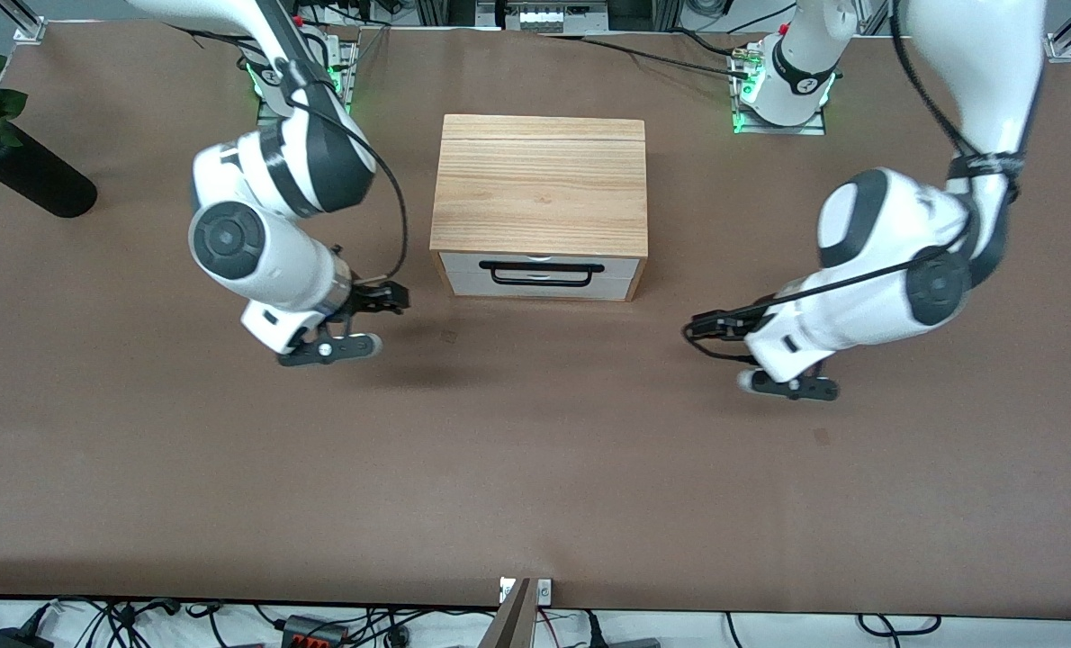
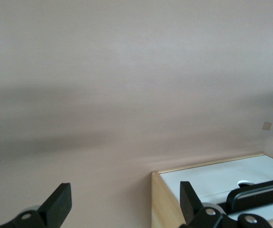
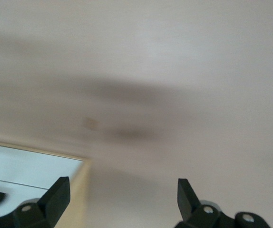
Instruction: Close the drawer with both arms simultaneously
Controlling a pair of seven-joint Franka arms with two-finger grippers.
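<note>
Left end effector [image 1: 714,326] and right end effector [image 1: 382,306], fingers spread and empty, flank the cabinet [image 1: 540,184] mid-tabletop [image 1: 535,468], whose white-fronted drawer [image 1: 540,274] appears nearly flush, suggesting little pushing remains.

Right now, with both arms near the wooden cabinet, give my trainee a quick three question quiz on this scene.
1. True or false: the drawer looks shut, or nearly so.
2. Which is each hand holding? A) the handle B) nothing C) the vase
3. Fill in: the black vase with the rose lies toward the ____ arm's end of the table.

Key:
1. True.
2. B; the left hand and right hand are open, flanking the cabinet.
3. Right.
</note>
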